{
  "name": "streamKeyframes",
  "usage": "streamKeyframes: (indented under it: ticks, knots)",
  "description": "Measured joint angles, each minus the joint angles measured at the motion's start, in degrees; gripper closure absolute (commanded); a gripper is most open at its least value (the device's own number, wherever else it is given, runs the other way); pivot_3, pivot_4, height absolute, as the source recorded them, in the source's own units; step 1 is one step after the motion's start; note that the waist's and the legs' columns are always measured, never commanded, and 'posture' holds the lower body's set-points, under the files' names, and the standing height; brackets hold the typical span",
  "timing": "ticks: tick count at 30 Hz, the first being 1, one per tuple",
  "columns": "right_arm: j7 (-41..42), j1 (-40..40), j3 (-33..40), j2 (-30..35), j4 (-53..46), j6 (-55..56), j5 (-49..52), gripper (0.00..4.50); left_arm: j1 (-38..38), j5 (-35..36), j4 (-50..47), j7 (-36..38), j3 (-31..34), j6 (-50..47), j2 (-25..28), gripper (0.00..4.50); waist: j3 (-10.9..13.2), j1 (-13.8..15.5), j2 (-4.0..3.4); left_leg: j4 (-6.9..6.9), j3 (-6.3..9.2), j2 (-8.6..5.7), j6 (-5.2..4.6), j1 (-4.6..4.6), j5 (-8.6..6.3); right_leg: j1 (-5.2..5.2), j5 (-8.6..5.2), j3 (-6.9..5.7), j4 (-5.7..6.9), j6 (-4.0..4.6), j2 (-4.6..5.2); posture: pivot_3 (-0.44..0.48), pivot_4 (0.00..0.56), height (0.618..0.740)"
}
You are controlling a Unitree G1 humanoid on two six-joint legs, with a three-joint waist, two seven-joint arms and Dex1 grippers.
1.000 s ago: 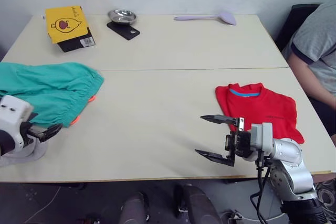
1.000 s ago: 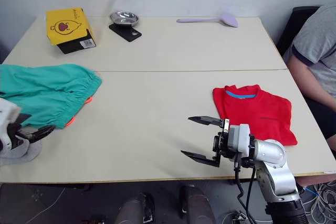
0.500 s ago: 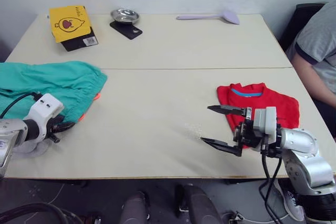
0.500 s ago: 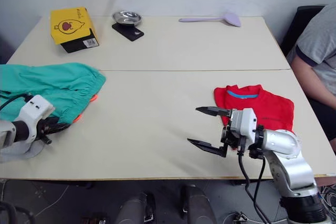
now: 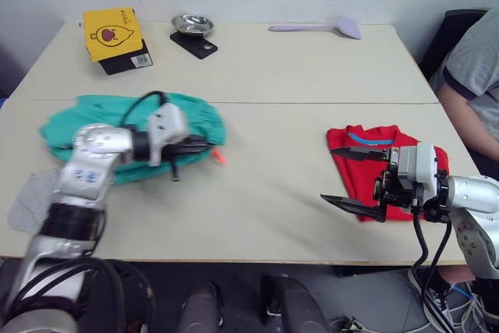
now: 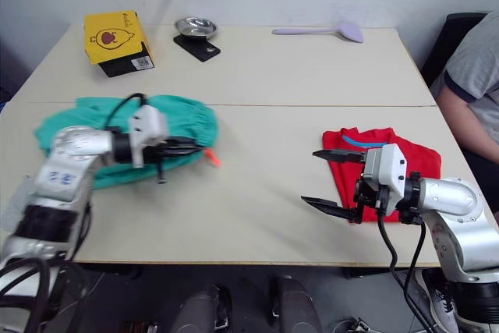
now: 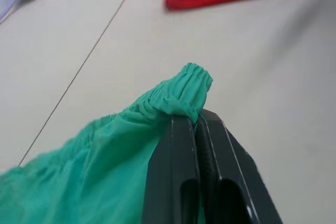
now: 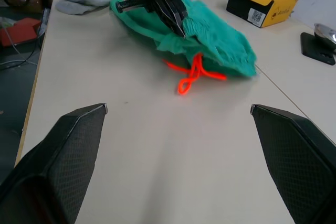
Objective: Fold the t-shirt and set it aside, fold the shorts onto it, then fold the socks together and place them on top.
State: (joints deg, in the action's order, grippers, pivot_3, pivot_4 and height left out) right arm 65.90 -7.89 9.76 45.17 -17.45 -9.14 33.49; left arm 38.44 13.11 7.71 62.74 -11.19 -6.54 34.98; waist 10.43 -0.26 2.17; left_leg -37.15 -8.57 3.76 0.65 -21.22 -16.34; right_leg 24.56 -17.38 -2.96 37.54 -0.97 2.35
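The left pincer (image 7: 195, 124) is pinching the gathered waistband of the teal-green shorts (image 5: 109, 126), which lie bunched toward the table's (image 5: 265, 68) left edge. The right pincer (image 5: 352, 178) is spread wide beside the folded red t-shirt (image 5: 374, 154) near the right edge. A grey sock (image 5: 31, 200) rests by the front-left corner.

Far table edge: yellow box (image 5: 114, 35) on a black base, metal bowl (image 5: 193, 23) on a black scale (image 5: 195, 44), lilac spoon (image 5: 316, 28). A seated person's grey sleeve (image 5: 473, 60) at the right.
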Motion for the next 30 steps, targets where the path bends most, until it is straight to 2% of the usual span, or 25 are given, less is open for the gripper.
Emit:
streamKeyframes:
  ticks: [5, 7, 9, 12, 14, 16, 17, 19, 21, 23, 25, 28, 30]
  knots:
    - [0.22, 3.18, 0.16, 0.09, -0.2, 0.01, -0.64, 0.0, 0.04, -3.53, 1.79, 3.11, -7.95, 3.19, -6.94, 4.46, 0.01, -0.04, -0.01, -0.02, 0.01, 0.02, 0.05, 0.01, 0.04, 0.01, -0.02, 0.04, 0.02, -0.08, -0.04, 0.0, 0.15, 0.74]
    - [0.07, 5.16, 0.58, 0.22, -0.61, -0.27, -0.63, 0.0, -1.57, -3.84, 1.3, 3.22, -9.77, 0.66, -9.52, 4.46, 0.01, -0.01, -0.01, -0.04, 0.06, 0.02, 0.04, 0.02, 0.04, -0.02, -0.03, 0.03, 0.03, -0.1, -0.05, 0.0, 0.15, 0.74]
    - [-0.15, 6.88, 1.01, 0.23, -1.61, -0.95, -0.58, 0.0, -4.69, -3.18, -1.56, 3.94, -11.85, -4.29, -9.84, 3.99, 0.01, -0.29, -0.02, -0.01, 0.07, 0.03, 0.05, 0.04, 0.04, -0.02, -0.05, 0.07, 0.05, -0.13, -0.05, 0.0, 0.15, 0.74]
    - [0.42, 7.78, 1.41, 0.61, -2.17, -0.9, -0.68, 0.0, -9.23, -3.15, -3.67, 0.59, -11.54, -6.8, -11.29, 3.16, 0.02, -0.52, -0.02, -0.03, 0.14, 0.03, -0.01, 0.02, 0.04, -0.02, -0.05, 0.06, 0.07, -0.13, -0.05, 0.0, 0.15, 0.74]
    - [2.51, 7.19, 0.99, 1.84, -1.98, -0.26, -1.48, 0.0, -12.57, -1.3, -6.93, -1.42, -8.21, -7.12, -11.47, 2.47, 0.03, -0.83, -0.01, -0.01, 0.17, 0.04, -0.1, 0.02, 0.02, -0.03, -0.04, 0.06, 0.07, -0.14, -0.04, 0.0, 0.15, 0.74]
    - [4.39, 4.64, -0.79, 2.71, -0.69, 0.47, -2.54, 0.0, -15.46, 2.66, -11.34, -2.58, -1.84, -5.98, -10.85, 1.86, 0.04, -1.43, 0.0, 0.03, 0.21, 0.06, -0.14, 0.04, 0.03, -0.03, -0.04, 0.03, 0.09, -0.14, -0.05, 0.0, 0.15, 0.74]
    - [4.62, 3.39, -1.46, 2.69, -0.23, 0.6, -3.26, 0.0, -16.11, 4.68, -13.22, -2.62, 0.87, -5.43, -10.26, 1.86, 0.05, -1.48, 0.02, 0.03, 0.2, 0.08, -0.12, 0.04, 0.03, -0.03, -0.04, 0.02, 0.09, -0.14, -0.06, 0.0, 0.15, 0.74]
    - [4.48, -0.03, -4.99, 1.99, -0.09, 1.7, -6.13, 0.0, -18.73, 9.51, -17.66, -1.98, 8.47, -4.8, -6.3, 1.86, 0.05, -2.0, 0.01, 0.15, 0.2, 0.15, -0.01, 0.14, 0.06, -0.03, -0.07, 0.0, 0.11, -0.08, -0.12, 0.0, 0.15, 0.74]
    - [3.74, -1.16, -8.86, 0.82, -0.22, 2.19, -9.13, 0.0, -20.95, 11.17, -18.38, -1.38, 14.37, -4.28, -1.51, 1.86, 0.08, -1.85, -0.04, 0.19, 0.28, 0.17, 0.06, 0.14, 0.06, -0.02, -0.14, -0.04, 0.13, 0.0, -0.17, 0.0, 0.15, 0.74]
    - [2.4, -2.24, -13.67, -1.05, -0.32, 1.01, -11.9, 0.0, -24.86, 9.82, -16.6, 2.16, 17.32, 0.43, 5.11, 1.52, 0.1, -1.76, -0.07, 0.21, 0.25, 0.18, 0.26, 0.13, 0.11, 0.03, -0.2, -0.04, 0.14, 0.07, -0.16, 0.0, 0.15, 0.74]
    - [1.36, -3.13, -17.65, -3.62, -0.34, 0.37, -13.8, 0.0, -29.12, 6.45, -11.52, 7.58, 19.05, 8.07, 12.42, 0.97, 0.12, -1.77, -0.1, 0.18, 0.2, 0.18, 0.29, 0.08, 0.07, 0.08, -0.25, -0.07, 0.14, 0.16, -0.1, 0.0, 0.15, 0.74]
    - [0.37, -5.84, -22.04, -5.66, 1.8, 3.46, -18.83, 0.0, -32.68, 4.59, -4.02, 10.73, 23.35, 16.2, 16.86, 0.03, 0.16, -1.53, -0.16, 0.13, 0.12, 0.1, -0.13, 0.03, -0.16, 0.1, -0.25, -0.11, 0.06, 0.17, 0.1, 0.0, 0.15, 0.74]
    - [-1.23, -7.3, -23.56, -7.06, 4.03, 6.99, -22.67, 0.0, -35.29, 2.87, -0.39, 10.64, 25.71, 21.44, 18.68, 0.03, 0.15, -1.41, -0.14, 0.12, 0.12, 0.08, -0.26, 0.01, -0.23, 0.08, -0.25, -0.15, -0.06, 0.19, 0.18, 0.0, 0.15, 0.74]
